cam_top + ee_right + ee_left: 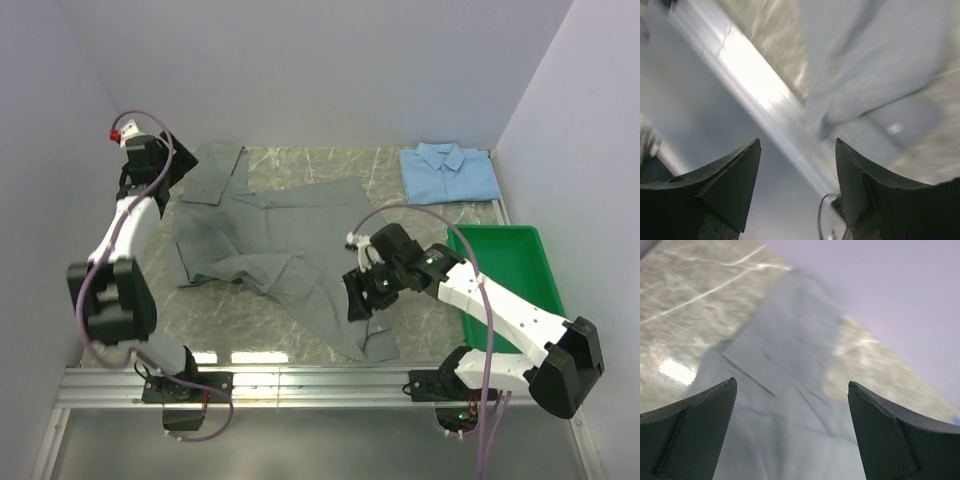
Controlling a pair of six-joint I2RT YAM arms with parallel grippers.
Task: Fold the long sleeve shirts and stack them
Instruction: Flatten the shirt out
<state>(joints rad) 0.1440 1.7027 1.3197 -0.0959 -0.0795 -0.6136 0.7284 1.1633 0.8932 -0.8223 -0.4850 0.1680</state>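
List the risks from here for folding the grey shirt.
1. The grey shirt lies rumpled, with overlapping layers. The open left gripper hangs above its sleeve and may pinch more than one layer.
2. The shirt's near end lies close to the rail at the table's near edge, under the open right gripper. A careless pull there could drag cloth over the edge.

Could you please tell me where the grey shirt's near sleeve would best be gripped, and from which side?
Probably at the cuff end of the near sleeve, coming straight down from above with the right pincer, which hangs open just over it. The sleeve lies creased and folded over near its cuff, running on from the rumpled body, but its free end gives a thin edge to pinch and lift.
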